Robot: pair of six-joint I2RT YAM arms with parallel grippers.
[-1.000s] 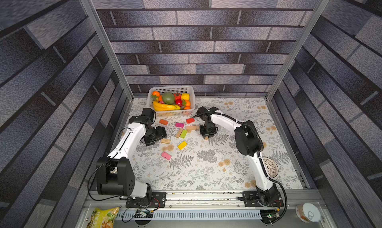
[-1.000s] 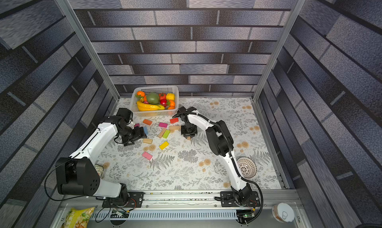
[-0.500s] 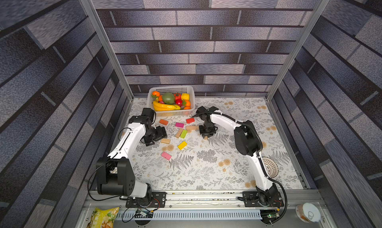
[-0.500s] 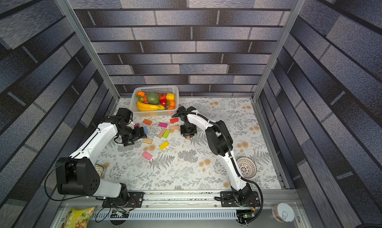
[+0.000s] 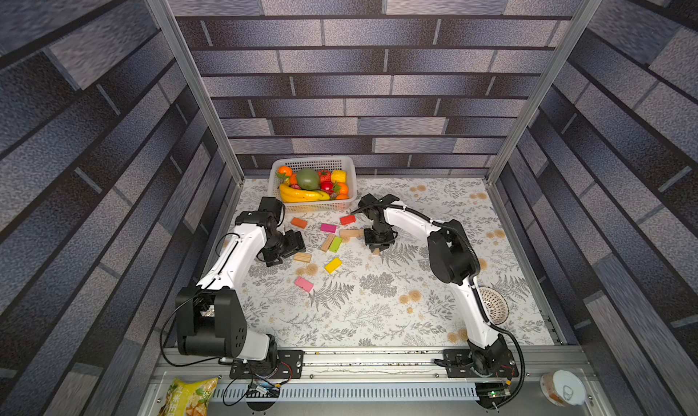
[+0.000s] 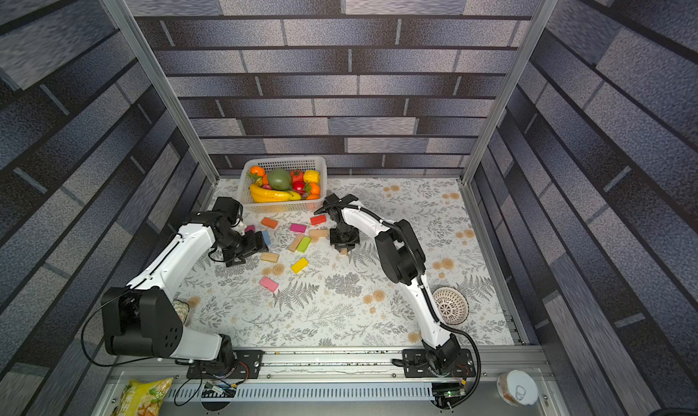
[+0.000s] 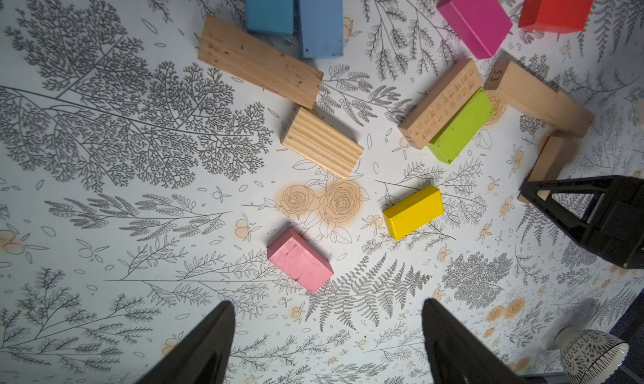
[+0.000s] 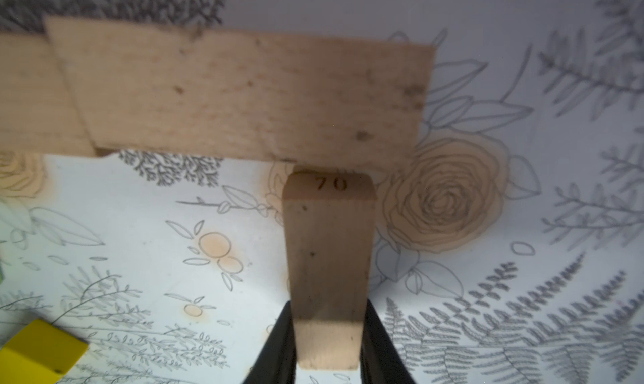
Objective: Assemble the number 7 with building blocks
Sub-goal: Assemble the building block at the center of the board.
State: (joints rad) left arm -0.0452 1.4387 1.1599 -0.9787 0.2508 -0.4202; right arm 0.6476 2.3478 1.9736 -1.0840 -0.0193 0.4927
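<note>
Little has changed: the right gripper (image 8: 327, 305) stays clamped on the tan block (image 8: 327, 253), whose end ahead of the jaws meets the tan bar (image 8: 244, 96), seemingly starting the 7's stem; the left gripper (image 7: 327, 304) gapes wide, empty

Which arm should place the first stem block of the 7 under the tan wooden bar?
Right. The right gripper is shut on a plain tan wooden block marked 70, its end at the tan wooden bar. The left gripper is open and empty.
</note>
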